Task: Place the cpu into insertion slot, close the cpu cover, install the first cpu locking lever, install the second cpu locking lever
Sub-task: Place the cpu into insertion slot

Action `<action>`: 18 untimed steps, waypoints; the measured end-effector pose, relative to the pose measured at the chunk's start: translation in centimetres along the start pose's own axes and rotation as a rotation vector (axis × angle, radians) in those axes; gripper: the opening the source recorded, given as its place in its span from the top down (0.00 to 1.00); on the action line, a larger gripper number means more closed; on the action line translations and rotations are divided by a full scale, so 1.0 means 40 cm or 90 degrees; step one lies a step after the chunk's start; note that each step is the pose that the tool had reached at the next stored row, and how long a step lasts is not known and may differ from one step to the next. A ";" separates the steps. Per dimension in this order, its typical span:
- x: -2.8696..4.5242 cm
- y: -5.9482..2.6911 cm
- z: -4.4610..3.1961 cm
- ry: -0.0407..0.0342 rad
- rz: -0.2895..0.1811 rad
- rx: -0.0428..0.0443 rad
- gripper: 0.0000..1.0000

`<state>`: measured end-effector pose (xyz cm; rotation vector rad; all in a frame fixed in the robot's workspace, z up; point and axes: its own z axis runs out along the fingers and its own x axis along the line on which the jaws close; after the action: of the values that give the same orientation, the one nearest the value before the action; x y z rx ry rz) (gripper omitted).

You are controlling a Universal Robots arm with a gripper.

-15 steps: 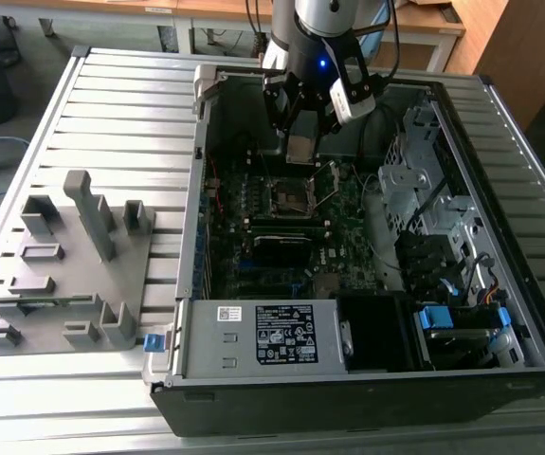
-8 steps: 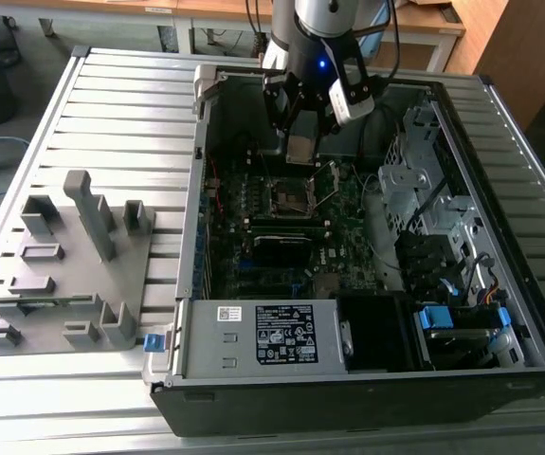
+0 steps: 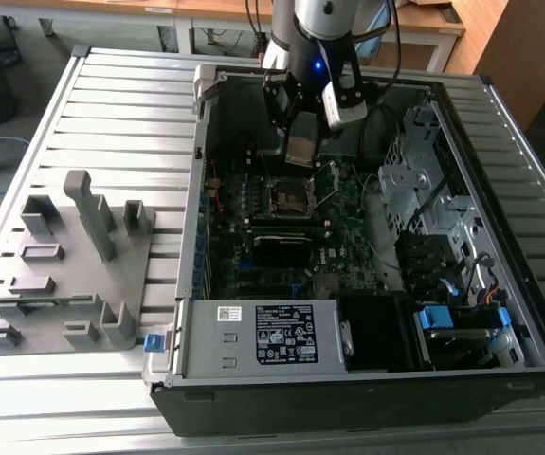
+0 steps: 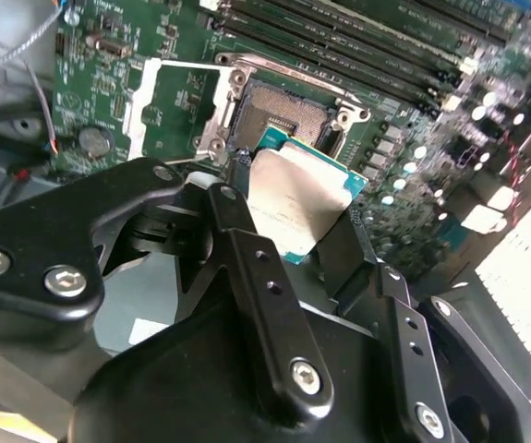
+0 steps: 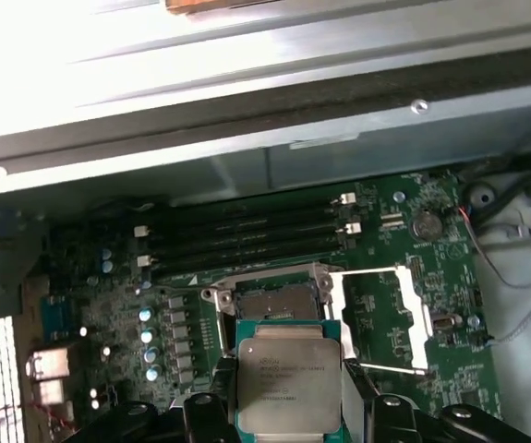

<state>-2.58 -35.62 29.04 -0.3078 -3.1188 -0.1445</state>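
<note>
Here, inside an open computer case (image 3: 189, 284) lying on a slatted metal table (image 3: 111, 104), the robot arm's claw (image 3: 302, 152) is clamped on the cpu (image 3: 300, 147), its two black fingers (image 4: 237, 217) pressed against opposite edges of the chip. In the exterior view the cpu hangs above the dark green motherboard (image 3: 348, 223), clear of the insertion slot (image 3: 289, 196) and not seated in it. In both wrist views the chip's dull silver top (image 5: 288, 383) faces the camera, with its green border showing, and the bare socket (image 5: 270, 300) lies just past its far edge. The slot (image 4: 283, 115) is uncovered, its contact field exposed within the silvery rim. The cpu cover (image 4: 136, 111) is swung open and sits beside the socket, its square cut-out framing bare board. Long black memory slots (image 5: 247, 231) run alongside the socket. On the table, at the exterior view's left, stands a grey fixture plate (image 3: 63, 275), well apart from the case.
</note>
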 end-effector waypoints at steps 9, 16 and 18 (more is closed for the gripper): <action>0.000 -0.001 0.005 -0.0084 0.093 -0.0011 0.46; 0.000 0.000 0.005 -0.0091 0.099 -0.0014 0.46; 0.000 0.000 0.005 -0.0091 0.099 -0.0013 0.46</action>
<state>-2.58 -35.61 28.84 -0.5519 -3.0922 -0.1449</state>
